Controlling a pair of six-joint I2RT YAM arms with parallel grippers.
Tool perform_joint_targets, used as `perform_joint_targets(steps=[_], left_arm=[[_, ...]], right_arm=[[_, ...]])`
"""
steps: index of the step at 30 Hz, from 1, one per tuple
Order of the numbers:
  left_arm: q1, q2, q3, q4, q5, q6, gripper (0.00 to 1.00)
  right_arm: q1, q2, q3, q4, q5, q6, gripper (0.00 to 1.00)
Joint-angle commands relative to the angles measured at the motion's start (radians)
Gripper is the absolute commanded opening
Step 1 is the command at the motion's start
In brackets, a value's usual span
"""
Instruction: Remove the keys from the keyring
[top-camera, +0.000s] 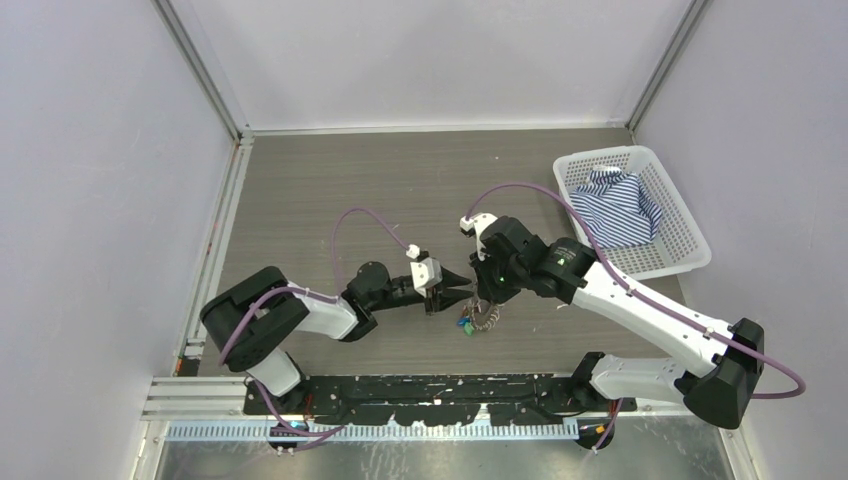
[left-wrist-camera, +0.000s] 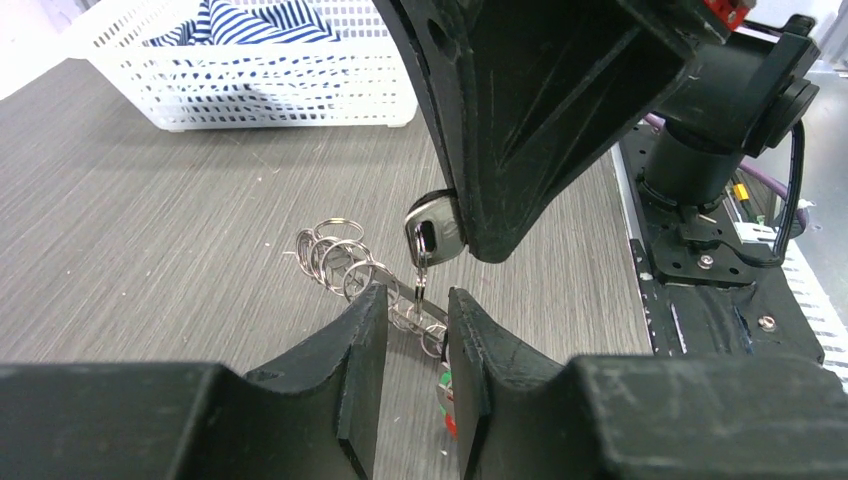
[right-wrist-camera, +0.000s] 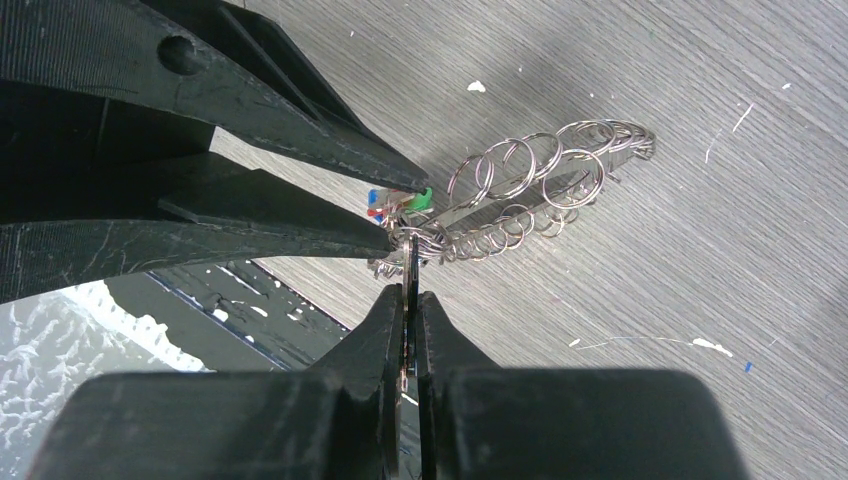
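Closest in, the right gripper (right-wrist-camera: 410, 300) has its two black fingers pressed together on the thin blade of a dark-headed key (left-wrist-camera: 432, 232). From the left wrist view that key hangs head-down just under the right gripper's tip, a small silver ring threaded through its hole.

Below it the left gripper (left-wrist-camera: 417, 298) has its fingers apart, one on each side of the cluster of little rings. Whether they actually pinch the metal, I cannot tell.

Between and just beyond the two grippers is the keyring (right-wrist-camera: 545, 165). It is silvery-grey and looks less like one plain hoop than a curved string of many wire loops set side by side, larger ones along one edge and smaller ones along the other, so its outline reads as jagged and beaded. Its far end trails away from the grippers over the grey wood-grain surface (left-wrist-camera: 150, 230).

Other keys (right-wrist-camera: 400, 203) bunch at the left gripper's tips, showing small green, blue and red plastic heads.

Far off to the right sits a white basket (top-camera: 680, 255) with a blue-striped cloth (top-camera: 615, 205) in it.
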Motion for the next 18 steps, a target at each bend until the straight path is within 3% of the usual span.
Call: perform_joint_targets(steps=[1,18], left_arm=[[0.003,0.009,0.043,0.018,0.009,-0.003,0.30],[0.001,0.024,0.044,0.020,0.034,-0.032,0.23]], right_arm=[[0.010,-0.018,0.042,0.019,-0.001,-0.003,0.01],[0.015,-0.026,0.050,0.017,0.006,0.000,0.01]])
